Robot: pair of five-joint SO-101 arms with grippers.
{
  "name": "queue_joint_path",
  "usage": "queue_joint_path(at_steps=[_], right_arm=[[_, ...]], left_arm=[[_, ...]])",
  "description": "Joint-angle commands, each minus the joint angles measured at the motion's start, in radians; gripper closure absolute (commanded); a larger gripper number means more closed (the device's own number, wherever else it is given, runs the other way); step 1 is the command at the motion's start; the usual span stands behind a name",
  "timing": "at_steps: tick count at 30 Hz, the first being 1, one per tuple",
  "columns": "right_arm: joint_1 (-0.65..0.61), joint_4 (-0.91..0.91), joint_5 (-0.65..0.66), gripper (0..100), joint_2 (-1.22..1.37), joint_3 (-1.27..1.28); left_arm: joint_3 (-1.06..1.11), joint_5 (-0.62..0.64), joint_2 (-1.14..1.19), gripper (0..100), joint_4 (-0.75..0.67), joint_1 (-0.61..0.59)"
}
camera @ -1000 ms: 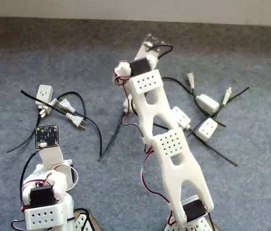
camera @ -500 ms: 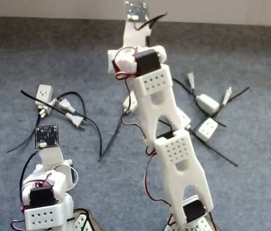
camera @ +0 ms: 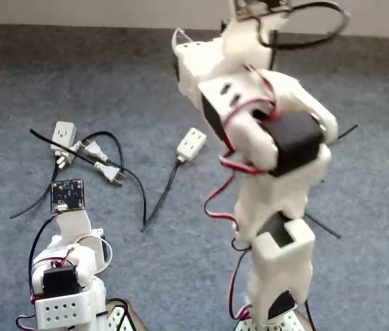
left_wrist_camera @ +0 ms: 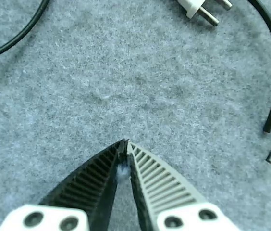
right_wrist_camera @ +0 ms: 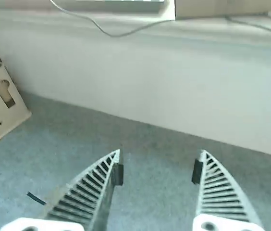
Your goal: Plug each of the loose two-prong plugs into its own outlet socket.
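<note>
A white plastic two-prong plug is seen ahead of the closed, empty left gripper; the part-open, empty right gripper is held well apart.

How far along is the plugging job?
Done: nothing visible. A white two-prong plug and a second white plug lie loose on the grey carpet by the white cube outlet; a white corded socket lies apart. In hand: nothing; the left gripper is shut empty, the right gripper open, raised. Left: every plugging; the raised right arm hides carpet behind it.
</note>
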Motion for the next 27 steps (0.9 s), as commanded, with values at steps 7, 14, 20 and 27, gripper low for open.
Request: queue_joint_path(at_steps=[7, 14, 20, 27], right_arm=[[0.005, 0.038, 0.012, 76.7, -0.315, -0.097], [0.005, 0.041, 0.012, 76.8, -0.568, -0.088], [0.005, 0.042, 0.008, 77.0, -0.707, -0.088], [0.005, 0.045, 0.008, 77.1, -0.782, -0.087]], left_arm=[[0.015, 0.005, 0.002, 99, -0.002, -0.001], [0.015, 0.005, 0.002, 99, 0.0, 0.203], [0.015, 0.005, 0.001, 99, 0.0, 0.366], [-0.073, 0.003, -0.001, 99, -0.003, 0.438]])
